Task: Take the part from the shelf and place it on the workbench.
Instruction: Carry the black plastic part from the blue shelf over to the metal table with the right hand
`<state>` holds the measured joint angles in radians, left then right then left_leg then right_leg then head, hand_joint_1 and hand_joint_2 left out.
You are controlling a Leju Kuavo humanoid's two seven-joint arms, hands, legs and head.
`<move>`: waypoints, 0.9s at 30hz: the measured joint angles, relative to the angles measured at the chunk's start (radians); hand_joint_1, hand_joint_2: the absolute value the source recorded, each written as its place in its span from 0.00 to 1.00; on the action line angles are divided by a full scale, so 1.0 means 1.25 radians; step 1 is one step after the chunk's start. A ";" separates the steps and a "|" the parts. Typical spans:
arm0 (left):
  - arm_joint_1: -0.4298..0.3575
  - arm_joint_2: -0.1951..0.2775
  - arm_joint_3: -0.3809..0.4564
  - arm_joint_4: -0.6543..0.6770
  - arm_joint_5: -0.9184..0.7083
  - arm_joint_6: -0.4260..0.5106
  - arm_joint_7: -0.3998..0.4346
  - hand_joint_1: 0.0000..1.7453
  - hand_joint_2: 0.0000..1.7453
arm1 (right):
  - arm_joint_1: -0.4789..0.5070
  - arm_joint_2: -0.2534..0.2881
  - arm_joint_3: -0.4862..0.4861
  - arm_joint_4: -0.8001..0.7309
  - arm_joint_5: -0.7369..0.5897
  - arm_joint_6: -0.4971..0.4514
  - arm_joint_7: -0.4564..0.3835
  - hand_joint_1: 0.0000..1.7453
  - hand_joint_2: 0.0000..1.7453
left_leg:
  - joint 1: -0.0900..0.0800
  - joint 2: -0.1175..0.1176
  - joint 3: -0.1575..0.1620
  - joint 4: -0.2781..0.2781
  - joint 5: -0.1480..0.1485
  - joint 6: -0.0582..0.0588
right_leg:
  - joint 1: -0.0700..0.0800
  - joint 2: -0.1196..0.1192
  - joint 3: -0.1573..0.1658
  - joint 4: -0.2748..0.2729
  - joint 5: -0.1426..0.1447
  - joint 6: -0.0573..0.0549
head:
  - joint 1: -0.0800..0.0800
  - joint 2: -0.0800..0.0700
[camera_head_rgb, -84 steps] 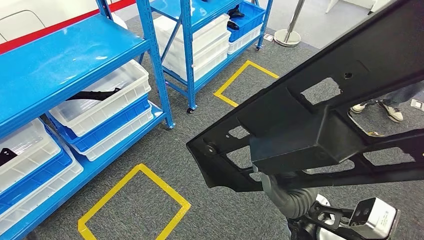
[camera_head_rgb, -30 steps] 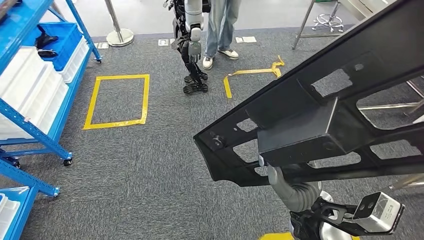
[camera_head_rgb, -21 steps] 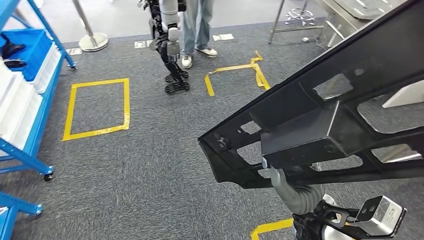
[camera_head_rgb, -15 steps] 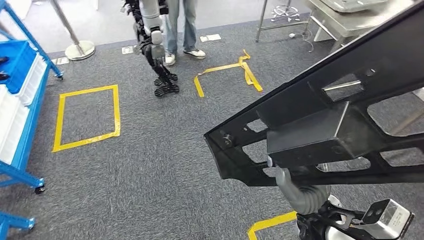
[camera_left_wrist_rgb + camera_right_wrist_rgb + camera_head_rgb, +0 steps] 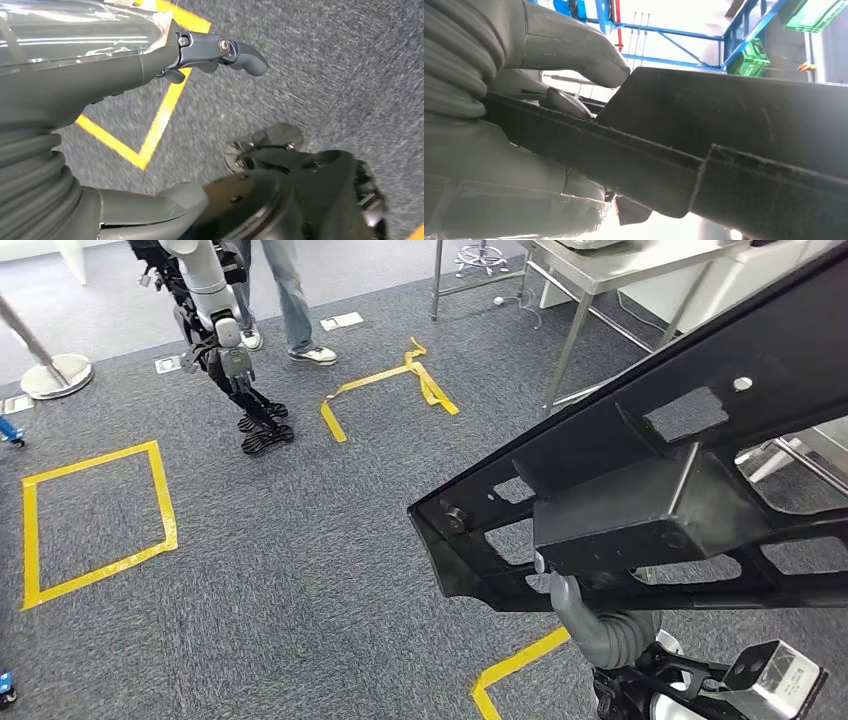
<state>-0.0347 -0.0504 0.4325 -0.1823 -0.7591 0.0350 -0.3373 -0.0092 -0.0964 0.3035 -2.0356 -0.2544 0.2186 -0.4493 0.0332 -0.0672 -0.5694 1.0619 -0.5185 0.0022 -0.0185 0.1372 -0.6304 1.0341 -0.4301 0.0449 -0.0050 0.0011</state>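
Observation:
The part (image 5: 640,500) is a long black plastic frame with cut-outs and a boxy block in its middle. It hangs tilted over the carpet at the right of the head view. My right hand (image 5: 572,608) grips it from beneath, with the grey ribbed wrist showing under the block. In the right wrist view the thumb of that hand (image 5: 569,55) presses on the part's black edge (image 5: 724,130). My left hand (image 5: 100,65) hangs over the grey carpet, its fingers (image 5: 235,50) stretched out and holding nothing. A steel workbench (image 5: 600,265) stands at the far right.
Another humanoid robot (image 5: 215,320) stands at the far left with a person's legs (image 5: 290,300) behind it. Yellow tape marks lie on the carpet: a square (image 5: 95,520), a torn outline (image 5: 385,385) and a corner (image 5: 515,670) by my feet. A post base (image 5: 55,375) is far left.
The camera has swung to the right: the blue shelves have slid out on the left and the steel workbench has come in. The part stays in my right hand.

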 joint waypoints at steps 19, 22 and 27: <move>-0.003 0.005 0.039 -0.003 0.031 -0.043 0.003 0.00 1.00 | 0.017 -0.006 -0.032 -0.014 0.035 -0.026 -0.009 1.00 1.00 | -0.012 0.103 0.012 0.038 -0.048 -0.003 | 0.001 -0.115 0.018 -0.009 -0.004 -0.022 | 0.003 0.000; 0.000 0.004 0.041 -0.003 0.031 -0.042 0.008 0.00 1.00 | 0.016 -0.005 -0.033 -0.014 0.035 -0.026 -0.010 1.00 1.00 | -0.010 0.057 -0.064 0.180 -0.104 -0.006 | 0.002 -0.084 0.018 -0.009 -0.004 -0.030 | 0.001 0.000; 0.004 0.003 0.042 -0.002 0.032 -0.042 0.009 0.00 1.00 | 0.018 -0.006 -0.034 -0.014 0.034 -0.028 -0.011 1.00 1.00 | 0.003 0.005 -0.021 0.046 -0.007 -0.014 | 0.001 -0.030 0.014 0.004 -0.008 -0.021 | 0.000 0.000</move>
<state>-0.0301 -0.0467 0.4847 -0.1846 -0.7191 -0.0172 -0.3264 0.0137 -0.1037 0.2614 -2.0535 -0.2114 0.1831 -0.4627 0.0371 -0.0609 -0.5953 1.1191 -0.5275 -0.0151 -0.0175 0.1000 -0.6125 1.0394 -0.4397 0.0181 -0.0048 0.0011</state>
